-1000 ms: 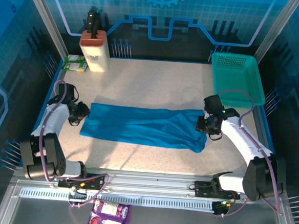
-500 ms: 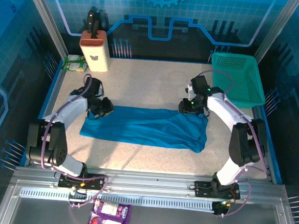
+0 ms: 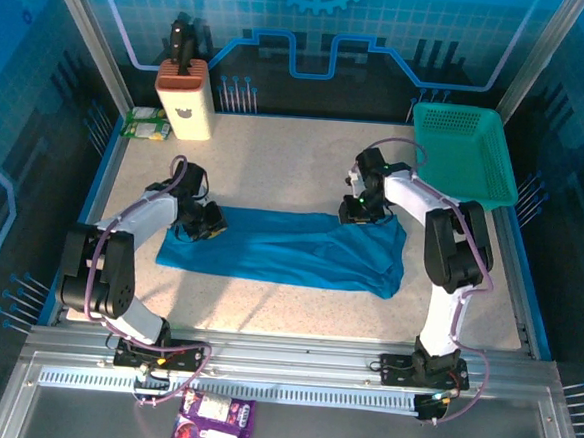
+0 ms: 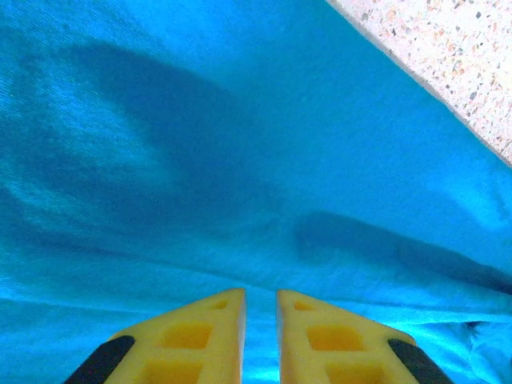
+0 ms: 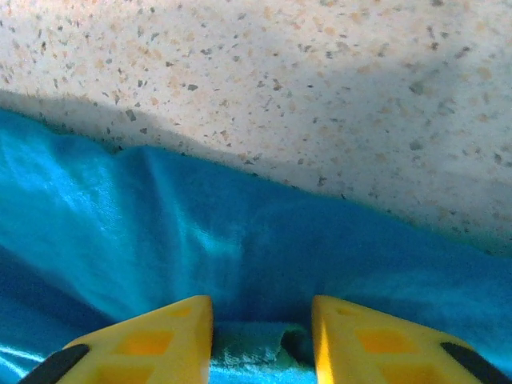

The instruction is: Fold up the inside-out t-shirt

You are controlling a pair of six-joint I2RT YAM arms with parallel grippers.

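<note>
The inside-out t-shirt (image 3: 290, 249) lies as a long blue band across the middle of the table. My left gripper (image 3: 209, 225) is at its far left edge. In the left wrist view the yellow fingers (image 4: 208, 320) stand almost together on the t-shirt (image 4: 240, 160), with cloth in the slit of the gripper (image 4: 261, 300). My right gripper (image 3: 350, 215) is at the far right edge. There the gripper (image 5: 262, 308) has its jaws apart around a bunched fold of the t-shirt (image 5: 240, 232), which touches the left finger and leaves a dark gap at the right one.
A teal mesh basket (image 3: 464, 151) stands at the back right. A beige block (image 3: 185, 99) and a green packet (image 3: 146, 124) sit at the back left. Bare speckled table (image 5: 280, 80) lies just beyond the shirt's far edge.
Both arms swung from the shirt's two ends inward to its far edge. The left jaws narrowed onto the cloth; the right jaws widened, then came closer together around a fold.
</note>
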